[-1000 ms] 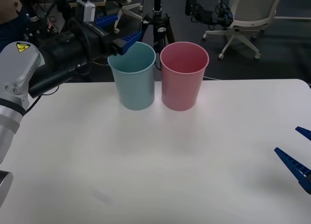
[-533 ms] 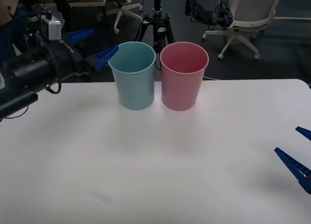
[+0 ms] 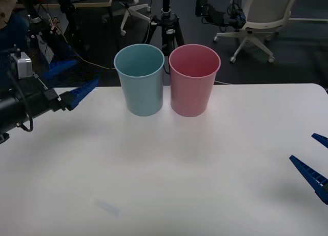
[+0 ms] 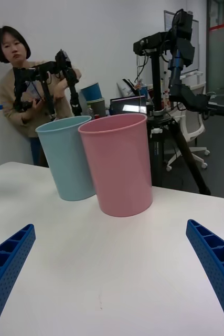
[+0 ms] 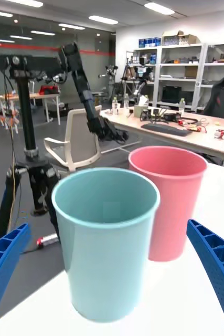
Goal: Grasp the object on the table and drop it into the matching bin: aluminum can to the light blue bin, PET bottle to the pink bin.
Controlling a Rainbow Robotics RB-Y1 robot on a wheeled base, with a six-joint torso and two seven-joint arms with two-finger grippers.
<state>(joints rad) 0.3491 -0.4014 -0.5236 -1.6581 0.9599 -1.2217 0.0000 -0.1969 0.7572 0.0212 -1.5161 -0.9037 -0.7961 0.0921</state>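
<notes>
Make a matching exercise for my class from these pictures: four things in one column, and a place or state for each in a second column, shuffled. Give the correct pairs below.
Things
1. light blue bin
2. pink bin
3. left gripper
4. right gripper

Places or states
A. open, well above the table's right edge
B. upright, on the robot's right of its twin
C. open, at the table's far left edge
D. upright, on the robot's left of its twin

Pairs: 1-D, 2-B, 3-C, 4-A
</notes>
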